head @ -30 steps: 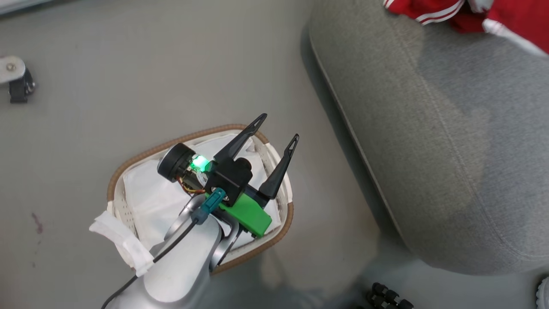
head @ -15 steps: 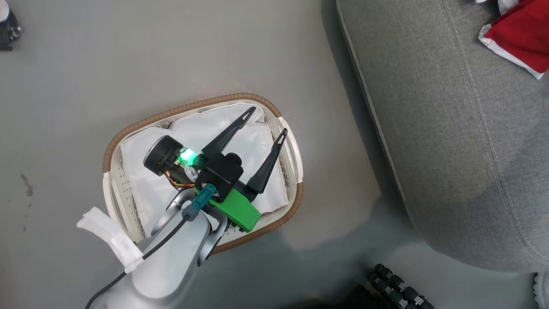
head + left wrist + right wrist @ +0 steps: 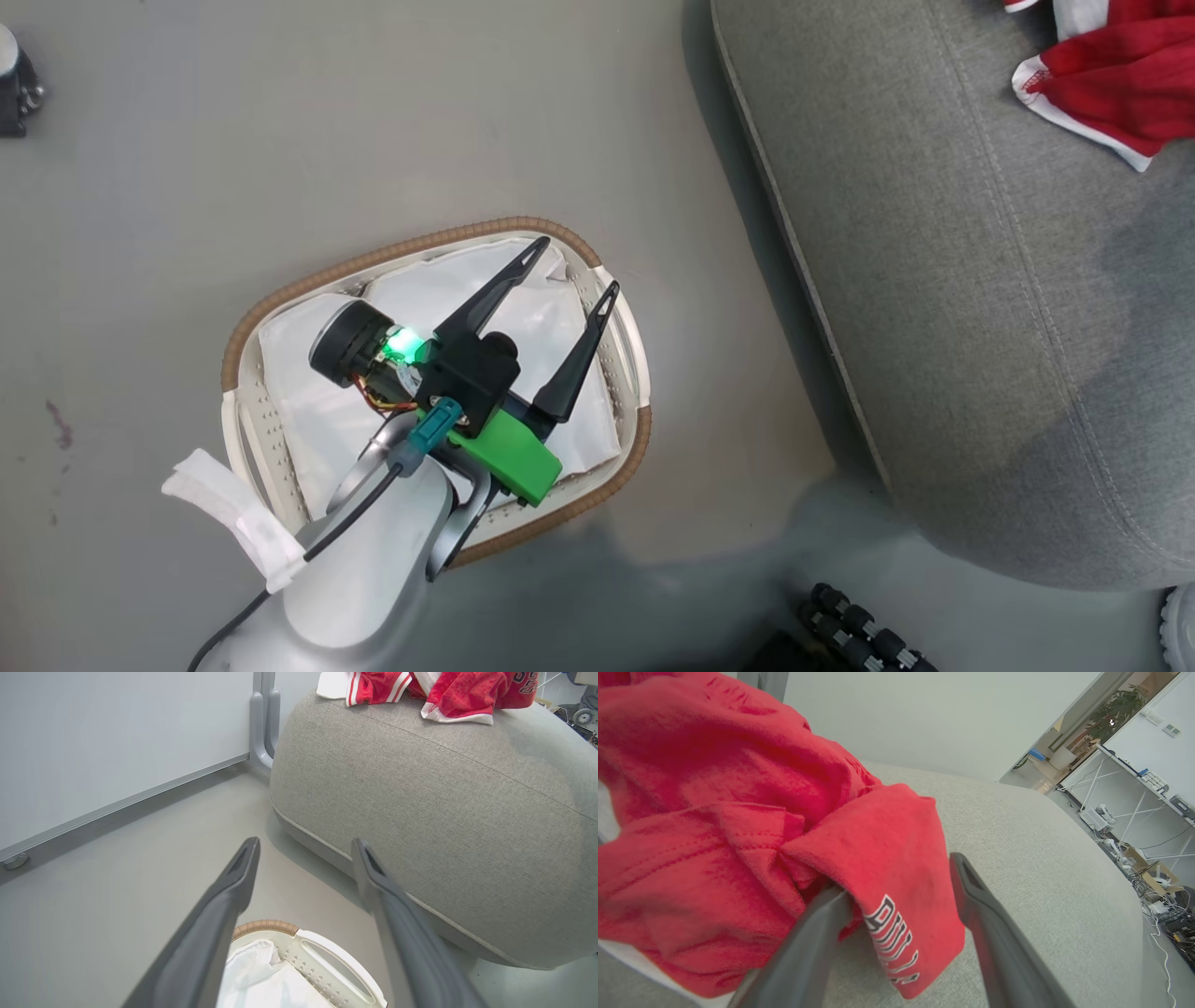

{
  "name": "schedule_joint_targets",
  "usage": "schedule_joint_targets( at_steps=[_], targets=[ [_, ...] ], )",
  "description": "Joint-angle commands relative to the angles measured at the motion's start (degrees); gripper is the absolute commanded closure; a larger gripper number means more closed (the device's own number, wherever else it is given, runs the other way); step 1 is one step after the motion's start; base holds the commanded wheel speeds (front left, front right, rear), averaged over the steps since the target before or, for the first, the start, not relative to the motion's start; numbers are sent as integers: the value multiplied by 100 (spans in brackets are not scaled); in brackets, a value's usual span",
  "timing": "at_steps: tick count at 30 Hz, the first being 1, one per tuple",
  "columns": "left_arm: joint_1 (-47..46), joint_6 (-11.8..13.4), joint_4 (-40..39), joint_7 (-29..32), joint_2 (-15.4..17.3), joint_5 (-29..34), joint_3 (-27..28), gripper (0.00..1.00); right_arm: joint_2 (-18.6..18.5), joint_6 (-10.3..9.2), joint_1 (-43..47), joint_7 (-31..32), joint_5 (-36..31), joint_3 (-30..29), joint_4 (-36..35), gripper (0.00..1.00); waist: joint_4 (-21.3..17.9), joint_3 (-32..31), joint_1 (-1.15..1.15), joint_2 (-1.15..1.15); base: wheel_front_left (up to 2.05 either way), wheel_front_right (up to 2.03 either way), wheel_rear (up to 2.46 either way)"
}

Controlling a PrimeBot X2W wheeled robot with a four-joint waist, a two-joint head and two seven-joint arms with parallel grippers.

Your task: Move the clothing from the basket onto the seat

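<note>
The red clothing [image 3: 1111, 79] lies bunched at the far right of the grey seat [image 3: 980, 299]. In the left wrist view the clothing [image 3: 448, 693] with white striped trim rests on top of the seat [image 3: 444, 807]. My left gripper [image 3: 576, 266] hangs open and empty over the basket [image 3: 420, 245], which holds its white liner [image 3: 308, 411]. My right gripper [image 3: 896, 877] is open just above the seat [image 3: 1041, 868]. A fold of the red jersey [image 3: 738, 826] with white lettering drapes over its left finger and hangs between the two fingers.
The basket stands on grey floor left of the seat's rounded edge. A white wall panel and a grey post [image 3: 261, 718] rise behind the seat. A black caster [image 3: 14, 84] sits far left, and a black ribbed part [image 3: 859, 639] lies near the bottom. Desks and cables [image 3: 1148, 826] lie beyond the seat.
The head camera has swung, so the basket and seat sit differently in the picture. My left gripper stays open over the basket as before.
</note>
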Motion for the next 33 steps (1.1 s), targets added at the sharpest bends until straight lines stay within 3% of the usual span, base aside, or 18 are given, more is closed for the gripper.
schedule_joint_targets(
  at_steps=[1,5,10,19,26,33],
  targets=[
    [78,-13,-8,-21,-6,-26,30,0,50,-8,197,-12,15,-2,-82,0,3,-127,-1,0,0,0,0],
    [138,-13,-36,-20,-84,-75,91,0,205,-8,629,-12,31,23,-293,0,29,-362,-1,0,0,0,0],
    [286,-14,-85,-20,-238,-154,237,0,107,-8,1121,-12,61,178,-461,0,105,-778,-1,0,0,0,0],
    [627,-13,-149,-20,-470,-231,747,0,-37,-8,1171,-12,68,615,-756,0,332,-1518,-1,0,0,0,0],
    [975,27,-284,-20,-625,-301,1431,0,84,-8,1035,-12,190,1192,-915,0,772,-2039,-1,0,0,0,0],
    [1398,169,-441,-20,-691,-289,2207,0,435,-8,1160,-12,417,1708,-886,0,1307,-2457,-1,0,0,0,0]
  ],
)
